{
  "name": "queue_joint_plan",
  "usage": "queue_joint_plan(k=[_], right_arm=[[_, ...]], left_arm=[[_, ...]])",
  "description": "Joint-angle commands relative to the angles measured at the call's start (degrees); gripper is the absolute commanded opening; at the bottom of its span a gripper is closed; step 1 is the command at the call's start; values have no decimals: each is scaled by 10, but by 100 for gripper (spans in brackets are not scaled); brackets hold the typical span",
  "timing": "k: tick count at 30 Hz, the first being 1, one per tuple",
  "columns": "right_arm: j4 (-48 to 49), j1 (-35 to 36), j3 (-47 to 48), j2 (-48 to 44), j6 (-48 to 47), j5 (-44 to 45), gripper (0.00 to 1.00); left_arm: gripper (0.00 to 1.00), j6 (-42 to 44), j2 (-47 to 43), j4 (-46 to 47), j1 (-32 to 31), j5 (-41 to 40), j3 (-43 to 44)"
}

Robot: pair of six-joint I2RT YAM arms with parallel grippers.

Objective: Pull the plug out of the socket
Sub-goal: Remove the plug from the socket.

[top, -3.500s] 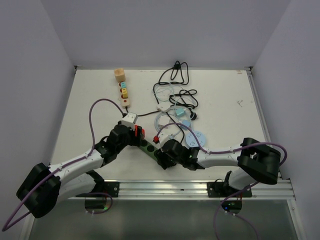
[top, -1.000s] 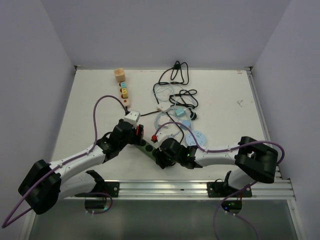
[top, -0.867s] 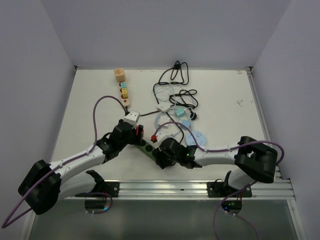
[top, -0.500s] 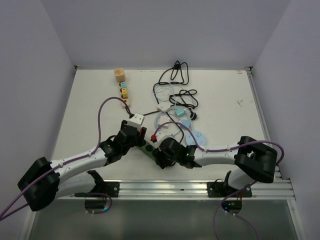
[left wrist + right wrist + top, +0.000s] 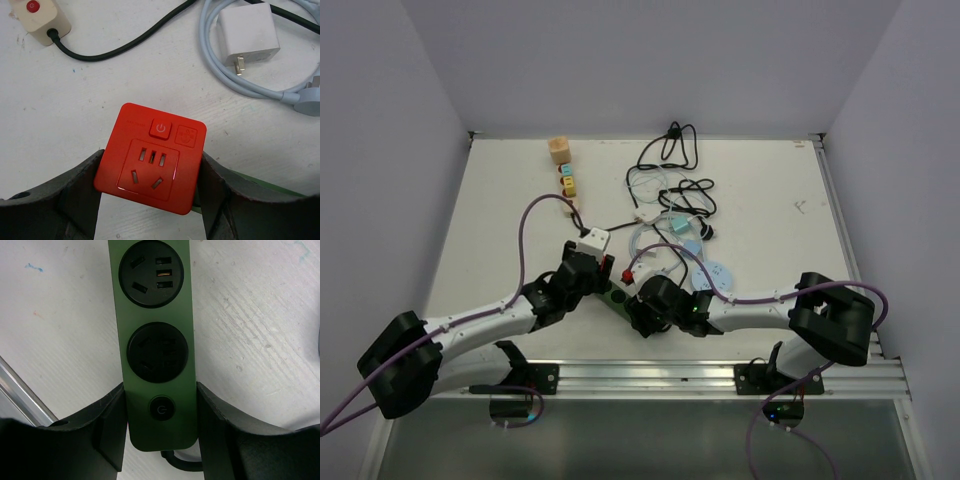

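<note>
My left gripper (image 5: 151,169) is shut on a red square plug adapter (image 5: 152,157) with a power button and an empty socket face. It holds the adapter by its two sides. A strip of the green power strip (image 5: 260,184) shows just behind the adapter's lower right edge. My right gripper (image 5: 160,401) is shut on the green power strip (image 5: 156,347) at its button end, flat on the table. Two black round sockets on it show empty. In the top view the red adapter (image 5: 604,268) sits at the strip's (image 5: 618,296) far end, with both grippers close together.
A beige power strip (image 5: 567,185) with a red button (image 5: 31,6) and black cord lies behind. A white charger (image 5: 248,32), a light blue cable (image 5: 235,80) and black cables (image 5: 675,150) lie to the right. A metal rail (image 5: 650,378) runs along the near edge.
My left gripper has turned a little with the red adapter in it, and its purple cable has risen. My right gripper stays on the green strip.
</note>
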Motion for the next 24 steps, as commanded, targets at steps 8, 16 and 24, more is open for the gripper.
queue_joint_plan(k=[8,16,24], right_arm=[[-86,3,-37,48,44,-16,0],[-91,3,-29,45,43,-20,0],[-98,4,-28,31,43,-23,0]], left_arm=[[0,-103,-54,31,114,86,10],[0,-77,-55,52,122,102,4],[0,-25,-38,67,47,17,18]])
